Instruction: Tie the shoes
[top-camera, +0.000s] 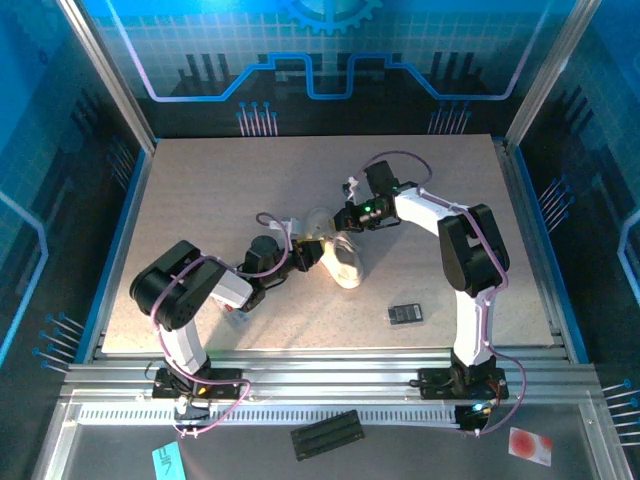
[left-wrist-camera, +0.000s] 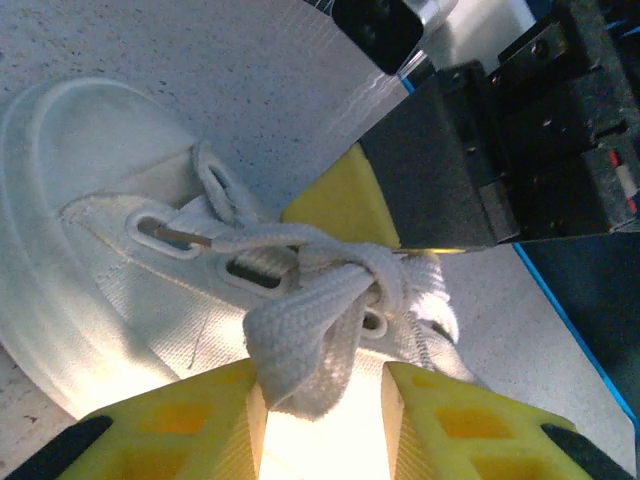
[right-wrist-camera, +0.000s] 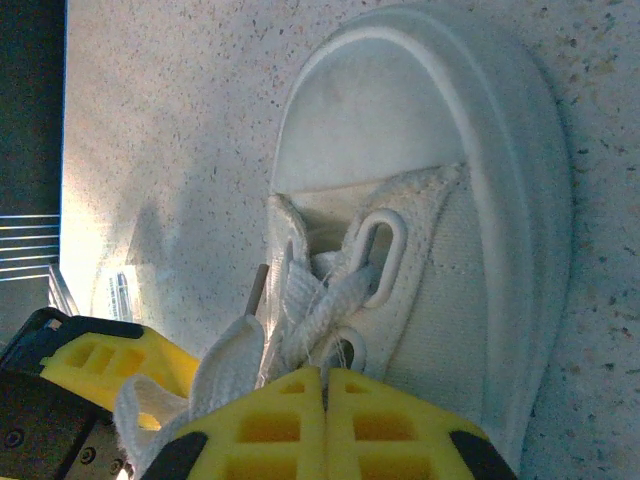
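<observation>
**Laces Gathered, Bow Not Yet Tightened**

From above, the sneaker (top-camera: 342, 264) is seen lying near the middle of the table (top-camera: 200, 190). The left gripper (top-camera: 302, 256) is brought against one side of it and the right gripper (top-camera: 347, 222) against the other. A black device (top-camera: 405, 314) is set well apart.

In the left wrist view, a folded length of the laces (left-wrist-camera: 300, 350) is framed between the left gripper's narrowly parted fingers (left-wrist-camera: 440, 430). A lit gap is left on one side, so a firm pinch is not shown. A crossing of lace is seen at the eyelets.

In the right wrist view, the right gripper's fingers (right-wrist-camera: 260, 420) are pressed together. Lace strands are drawn in under their tips and are apparently pinched.

A first crossing is judged done. The loops are made, and the bow is left to be tightened.
</observation>
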